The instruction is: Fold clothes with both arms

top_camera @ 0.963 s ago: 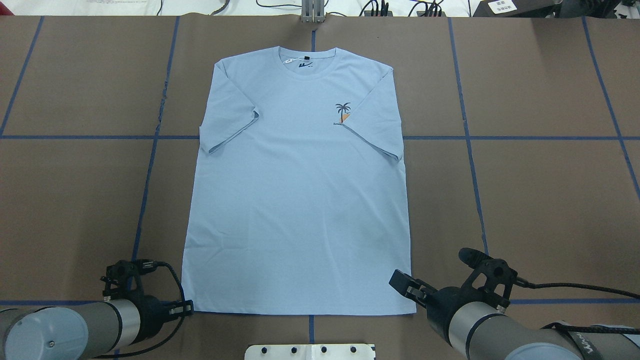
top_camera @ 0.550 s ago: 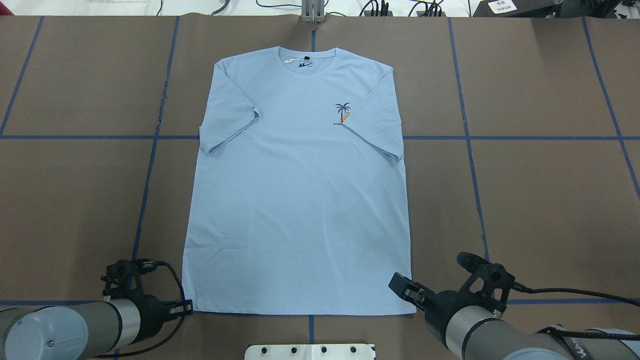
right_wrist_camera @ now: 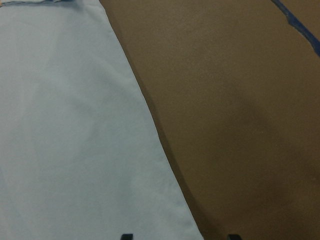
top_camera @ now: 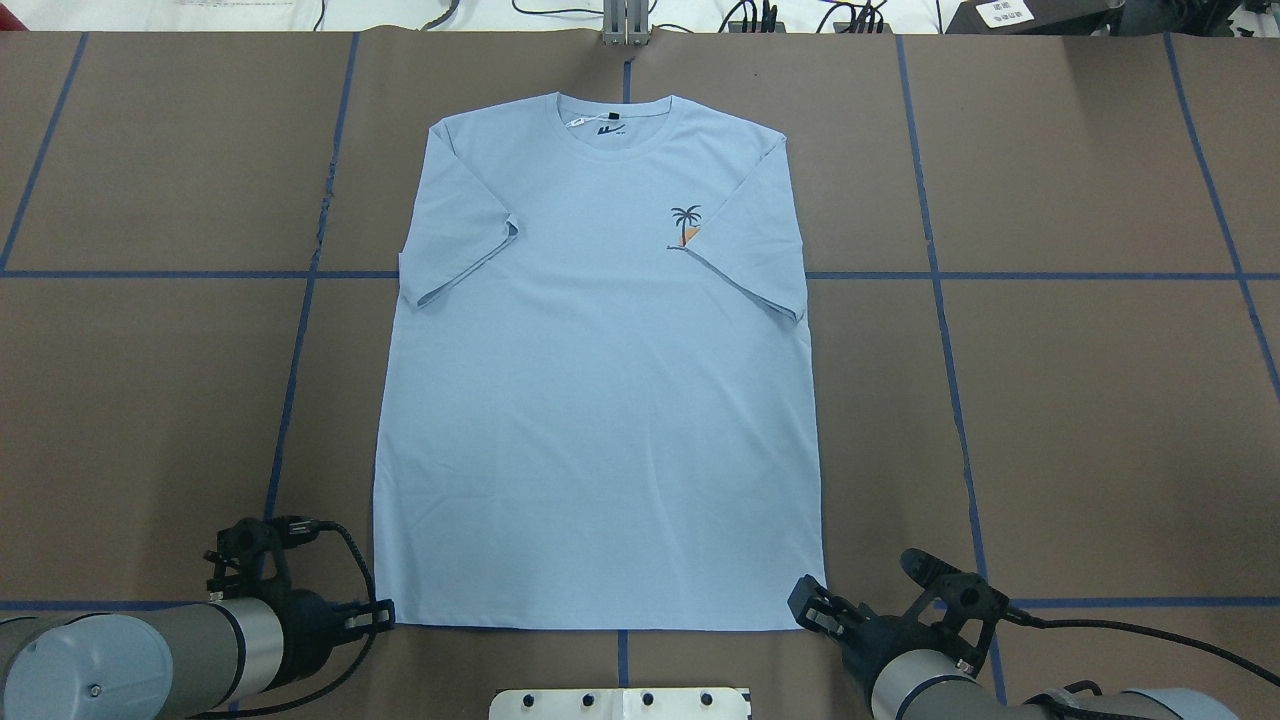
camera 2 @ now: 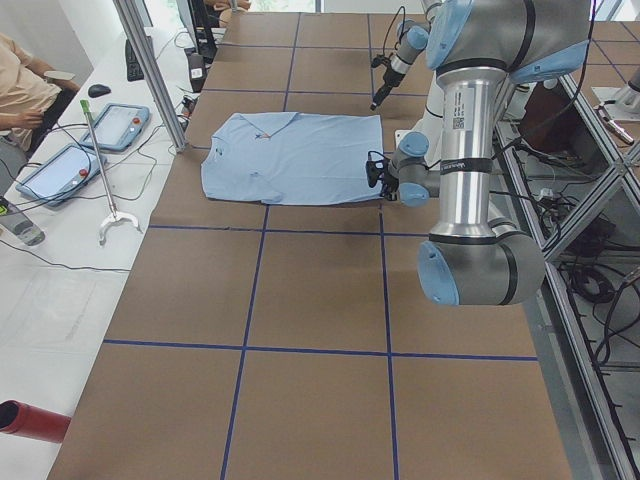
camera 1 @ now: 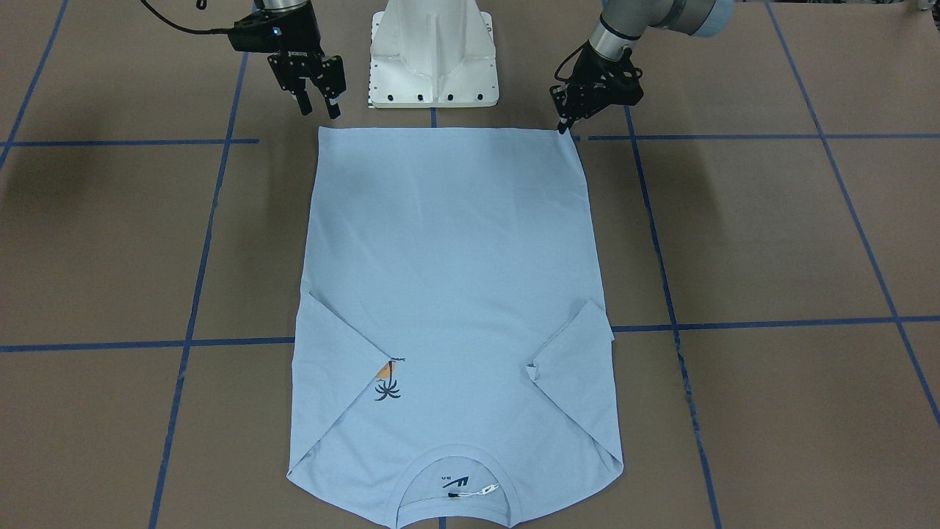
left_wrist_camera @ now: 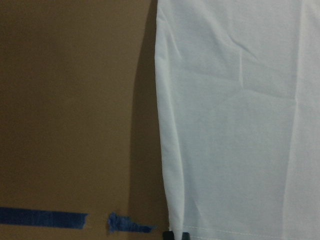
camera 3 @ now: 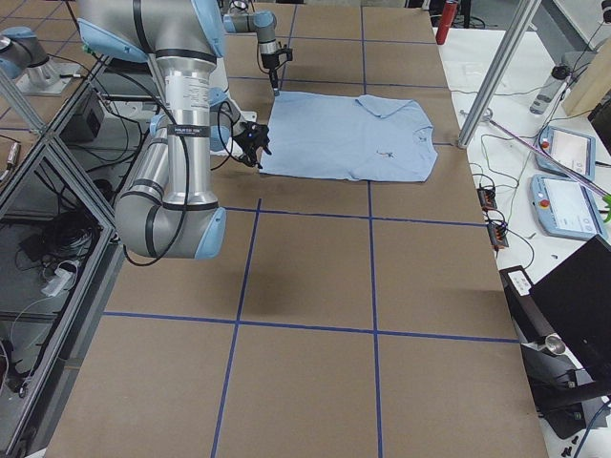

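Note:
The light blue T-shirt (top_camera: pixel 600 400) lies flat and face up, both sleeves folded in, collar away from me, hem toward me. My left gripper (top_camera: pixel 385 615) is at the hem's left corner, its fingers closed together on the cloth; in the front view (camera 1: pixel 562 126) its tips touch that corner. My right gripper (top_camera: pixel 802 603) is open at the hem's right corner; in the front view (camera 1: pixel 317 110) its fingers are spread just behind the hem. The right wrist view shows the shirt's side edge (right_wrist_camera: pixel 65 125) running between the two fingertips.
The white pedestal base (camera 1: pixel 433 51) stands just behind the hem, between the arms. Blue tape lines (top_camera: pixel 1000 275) cross the brown table cover. A metal post (top_camera: pixel 625 25) stands past the collar. A seated person (camera 2: pixel 20 80) and tablets are beyond the far table edge.
My right gripper has moved back toward me and down to the hem's right corner. My left gripper has shifted slightly right, and the shirt's left edge has moved in with it.

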Motion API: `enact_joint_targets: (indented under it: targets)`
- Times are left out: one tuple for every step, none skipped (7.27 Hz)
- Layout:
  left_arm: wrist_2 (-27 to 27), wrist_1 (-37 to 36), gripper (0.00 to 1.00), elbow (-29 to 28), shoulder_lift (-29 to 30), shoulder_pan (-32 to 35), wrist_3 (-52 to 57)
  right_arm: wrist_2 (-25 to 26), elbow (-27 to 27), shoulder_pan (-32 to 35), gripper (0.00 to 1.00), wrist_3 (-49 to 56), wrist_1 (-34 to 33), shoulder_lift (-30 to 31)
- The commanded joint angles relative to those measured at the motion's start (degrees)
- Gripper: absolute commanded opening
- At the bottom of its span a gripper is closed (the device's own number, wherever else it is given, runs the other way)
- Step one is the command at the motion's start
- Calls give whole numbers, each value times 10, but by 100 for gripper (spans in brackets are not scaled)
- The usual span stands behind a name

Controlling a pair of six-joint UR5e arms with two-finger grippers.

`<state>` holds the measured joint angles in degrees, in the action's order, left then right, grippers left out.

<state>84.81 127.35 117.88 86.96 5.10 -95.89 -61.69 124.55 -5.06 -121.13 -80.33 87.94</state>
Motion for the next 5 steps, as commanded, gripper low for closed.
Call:
enact_joint_targets:
  targets:
    - [0,1,0,2,0,0,0,4,-20,-8,70,-1,-1,-1]
    - [-1,1,0,2,0,0,0,6,-25,-11,70,-1,-1,-1]
    - [-1,0,0,2,2,0,0,21,-38,-15,69,-1,0,-2]
    - [-1,1,0,2,3,0,0,21,-38,-15,67,-1,0,-8]
    - [-1,1,0,2,2,1,0,22,-40,-20,63,-2,0,-11]
